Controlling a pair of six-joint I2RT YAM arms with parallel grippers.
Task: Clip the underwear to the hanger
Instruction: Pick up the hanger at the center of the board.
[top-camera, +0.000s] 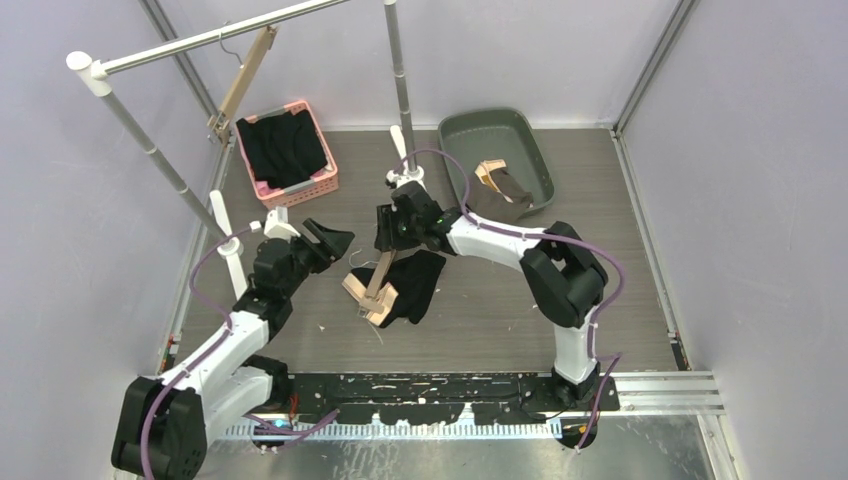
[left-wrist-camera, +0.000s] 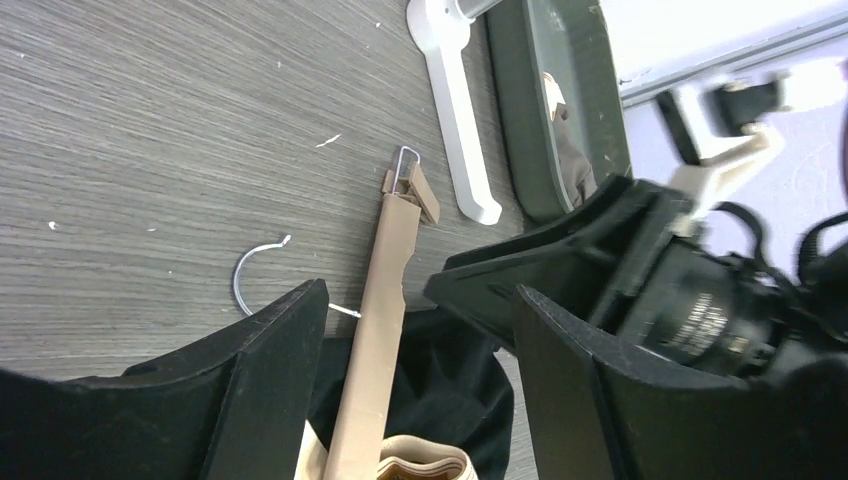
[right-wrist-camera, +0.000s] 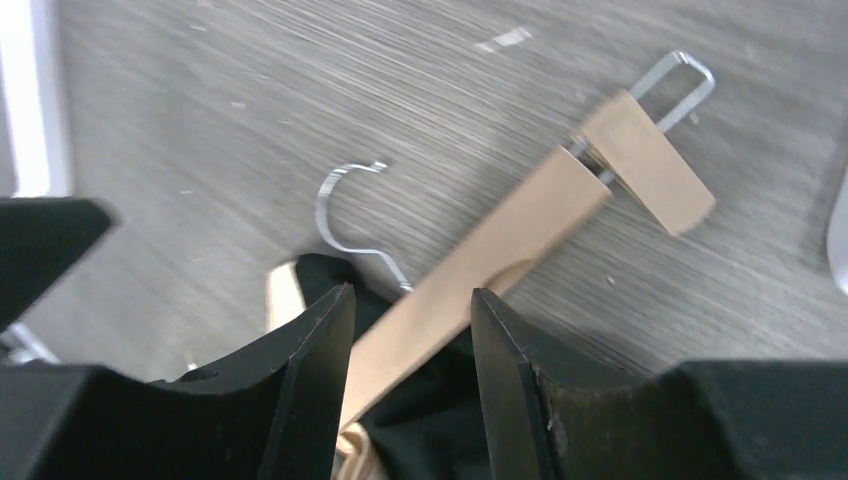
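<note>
— Where was the underwear?

— The black underwear (top-camera: 418, 285) lay crumpled near the middle of the table (top-camera: 480, 330), slightly towards the near edge. The wooden hanger (top-camera: 375, 285) lay aslant across its left side, touching it.

— Was it clipped on?

— I couldn't tell. The hanger's near end sat on the cloth. Its far end, with the clip (right-wrist-camera: 645, 170) and wire loop, rested on bare table beyond the fabric. The metal hook (right-wrist-camera: 345, 215) lay flat beside the bar.

— And the right gripper?

— The right gripper (top-camera: 388, 232) hung over the hanger's far end. In its wrist view the fingers (right-wrist-camera: 310, 380) stood parted, and the bar ran between them with a sliver of space on one side. They pinched nothing.

— The left?

— The left gripper (top-camera: 325, 240) was just left of the hanger, towards the left edge. Its fingers (left-wrist-camera: 270, 380) were spread wide and held nothing.

— Anything else?

— A pink basket (top-camera: 298, 192) of dark clothes sat at the far left corner, and a green tub (top-camera: 543, 165) by the far edge to the right. A second hanger (top-camera: 245, 75) hung from the rail (top-camera: 200, 40).
</note>
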